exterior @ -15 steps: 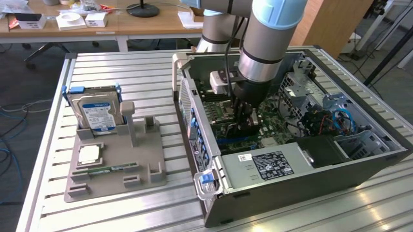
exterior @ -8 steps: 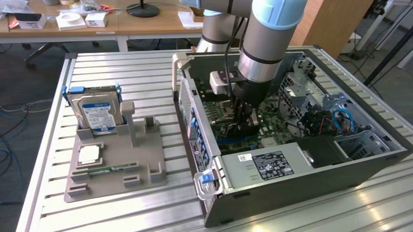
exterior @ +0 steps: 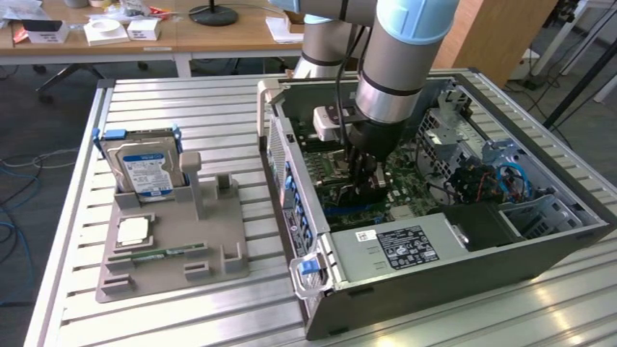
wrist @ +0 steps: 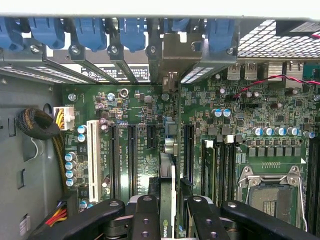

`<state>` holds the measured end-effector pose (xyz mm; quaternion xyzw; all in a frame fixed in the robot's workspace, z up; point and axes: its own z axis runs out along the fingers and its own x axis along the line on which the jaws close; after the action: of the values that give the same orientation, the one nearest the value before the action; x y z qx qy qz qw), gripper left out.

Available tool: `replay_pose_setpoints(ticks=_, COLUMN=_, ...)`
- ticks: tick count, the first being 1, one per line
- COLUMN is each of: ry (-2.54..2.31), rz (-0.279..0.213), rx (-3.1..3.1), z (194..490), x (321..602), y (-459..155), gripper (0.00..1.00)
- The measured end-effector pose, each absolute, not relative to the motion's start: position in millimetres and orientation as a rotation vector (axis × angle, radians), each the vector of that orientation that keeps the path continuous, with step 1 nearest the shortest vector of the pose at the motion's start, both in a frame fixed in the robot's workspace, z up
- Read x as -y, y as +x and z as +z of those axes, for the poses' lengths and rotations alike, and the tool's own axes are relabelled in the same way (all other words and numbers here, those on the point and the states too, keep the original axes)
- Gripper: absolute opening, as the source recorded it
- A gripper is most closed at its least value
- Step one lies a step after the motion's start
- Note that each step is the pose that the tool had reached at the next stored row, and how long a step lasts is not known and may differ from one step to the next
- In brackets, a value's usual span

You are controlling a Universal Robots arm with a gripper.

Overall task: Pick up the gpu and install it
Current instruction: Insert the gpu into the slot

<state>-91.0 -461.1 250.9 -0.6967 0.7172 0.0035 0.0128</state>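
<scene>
I am reaching down into the open grey metal computer case [exterior: 540,253], which is lying on its side on the ribbed aluminium table [exterior: 222,101]. My black two-fingered gripper [wrist: 172,212] is hanging just above the green motherboard [wrist: 250,120], among the expansion slots. My fingers [wrist: 145,215] are pinching the gpu [wrist: 169,200], a thin flat card seen edge-on, green along its edge with a dark face. The card is standing upright between the pads and running away from the wrist towards the rear bracket openings of the case. Its far end is lining up with the grey metal slot bracket [wrist: 172,55] below the row of blue plastic retaining clips [wrist: 90,32]. Its lower edge is sitting over the board next to a long black expansion slot [wrist: 189,150]; whether it is already seated in a slot, I cannot tell.

In the exterior view, the arm's grey and pale blue forearm [exterior: 405,50] is descending into the case, and the gripper is poised over the centre of the board. To the exterior view's left, a grey plastic parts holder [exterior: 173,246] is resting on the table, well apart from the case. It is carrying a silver hard drive with a blue-white label [exterior: 144,170], standing upright, plus a square silver processor chip [exterior: 132,230] and a narrow green memory stick [exterior: 159,253], both lying flat.
</scene>
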Motion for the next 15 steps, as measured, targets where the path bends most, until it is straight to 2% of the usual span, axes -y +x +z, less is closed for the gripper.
replay_pose_setpoints(ticks=6, ry=-2.171, rz=0.011, rx=-2.235, z=250.9, x=461.1, y=-91.0, gripper=0.27)
replay_pose_setpoints(ticks=7, ry=-2.171, rz=0.011, rx=-2.235, z=250.9, x=461.1, y=-91.0, gripper=0.34)
replay_pose_setpoints(ticks=15, ry=-2.171, rz=0.011, rx=-2.235, z=255.4, x=461.1, y=-91.0, gripper=0.34)
